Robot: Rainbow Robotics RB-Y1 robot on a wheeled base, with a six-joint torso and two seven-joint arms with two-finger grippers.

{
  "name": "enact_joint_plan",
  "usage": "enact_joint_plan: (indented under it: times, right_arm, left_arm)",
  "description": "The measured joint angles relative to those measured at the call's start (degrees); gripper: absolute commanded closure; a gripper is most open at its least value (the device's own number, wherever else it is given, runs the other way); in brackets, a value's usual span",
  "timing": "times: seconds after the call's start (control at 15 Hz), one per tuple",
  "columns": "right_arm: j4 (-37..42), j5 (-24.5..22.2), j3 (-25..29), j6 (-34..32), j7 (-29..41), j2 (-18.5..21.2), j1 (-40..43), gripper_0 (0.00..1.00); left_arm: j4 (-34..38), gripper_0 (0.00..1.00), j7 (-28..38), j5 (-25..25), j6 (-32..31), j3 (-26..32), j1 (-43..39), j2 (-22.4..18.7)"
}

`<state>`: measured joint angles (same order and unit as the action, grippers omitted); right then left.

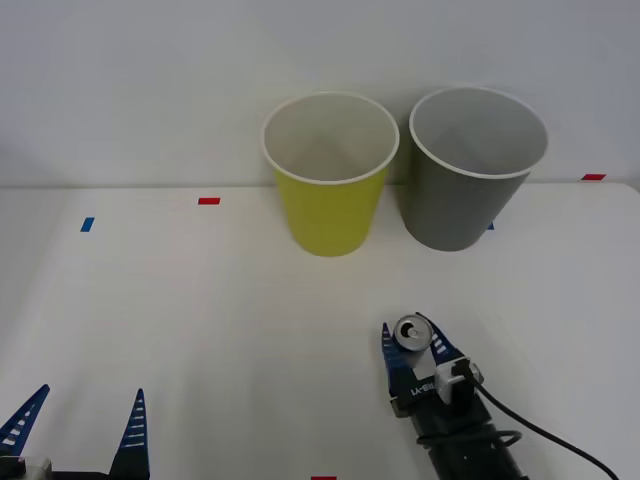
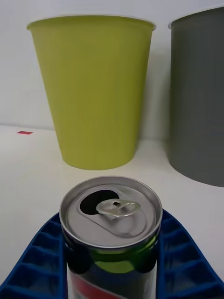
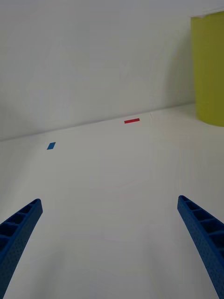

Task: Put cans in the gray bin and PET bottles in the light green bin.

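A small silver can (image 1: 411,332) with a pull-tab top stands upright between the blue fingers of my right gripper (image 1: 413,342), which is closing on it, in front of the bins. In the right wrist view the can (image 2: 112,224) sits in the right gripper (image 2: 112,217), with a finger (image 2: 186,261) at each side. The light green bin (image 1: 330,190) and the gray bin (image 1: 470,185) stand side by side at the back, the gray one on the right. My left gripper (image 1: 82,425) rests open at the near left corner. PET bottles are out of view.
Small tape marks lie on the white table: red (image 1: 208,201), blue (image 1: 87,224) and red (image 1: 593,177). A white wall rises right behind the bins. A black cable (image 1: 545,440) trails from my right wrist. In the left wrist view, open table lies ahead of the left gripper (image 3: 109,201).
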<state>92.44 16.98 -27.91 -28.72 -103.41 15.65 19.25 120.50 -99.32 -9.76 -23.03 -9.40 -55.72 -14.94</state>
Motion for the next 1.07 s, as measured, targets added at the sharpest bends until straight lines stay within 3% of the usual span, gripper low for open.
enact_joint_plan:
  times: [0.33,0.47,0.67,1.07]
  right_arm:
    - [0.0,-1.5,1.4,-1.4,-0.5,-0.9,1.2,0.93]
    - [0.7,-1.6,1.8,-1.8,-0.5,-0.9,1.9,1.00]
    - [3.1,-1.4,2.2,-1.4,-0.5,-0.8,2.9,1.00]
    - [21.8,-0.4,7.0,17.9,-0.7,-3.2,6.2,1.00]
  left_arm:
    - [0.0,0.00,0.0,0.0,0.0,0.0,0.0,0.0]
    - [0.0,0.00,0.0,0.0,0.0,0.0,0.0,0.0]
    - [0.0,0.00,0.0,0.0,0.0,0.0,0.0,0.0]
    - [0.0,0.00,0.0,0.0,0.0,0.0,0.0,0.0]
